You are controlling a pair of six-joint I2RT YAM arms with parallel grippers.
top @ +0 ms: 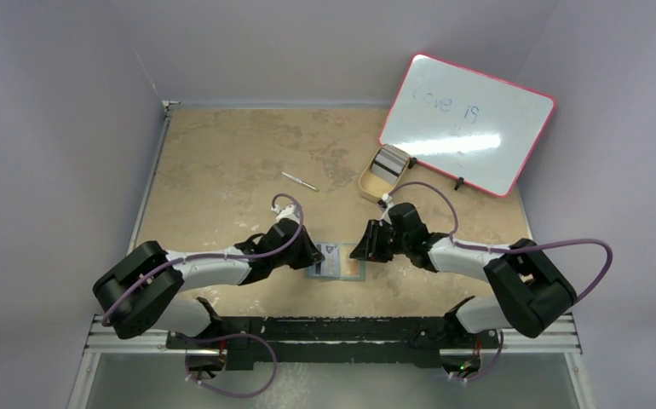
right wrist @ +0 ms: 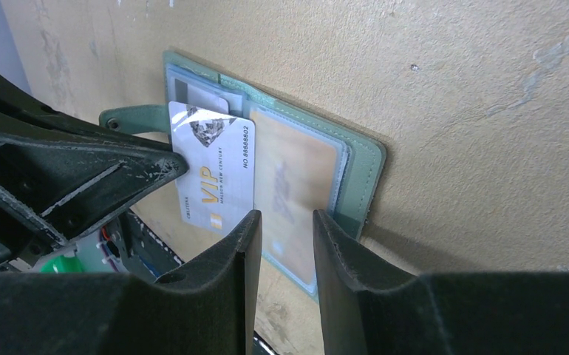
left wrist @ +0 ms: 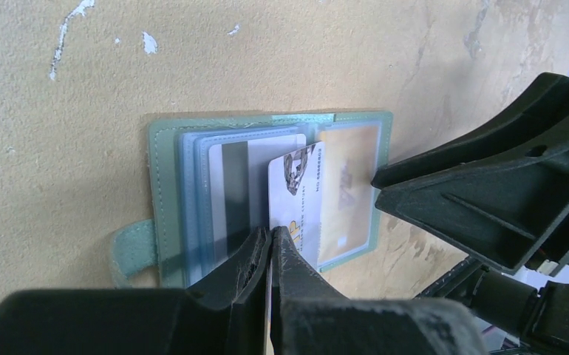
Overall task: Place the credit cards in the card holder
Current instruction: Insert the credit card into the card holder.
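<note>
Card holder lies open on tabletop just ahead of left pincer, which pinches a credit card over its fold; right pincer spread, tips at far page.

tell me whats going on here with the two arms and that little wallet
The left hand is shut on a white VIP card, holding it on edge over the open card holder, which lies flat on the table. The card does not look tucked into a pocket yet. The right hand is open at the holder's right page, gripping nothing. A yellow card already sits in that page.
</note>
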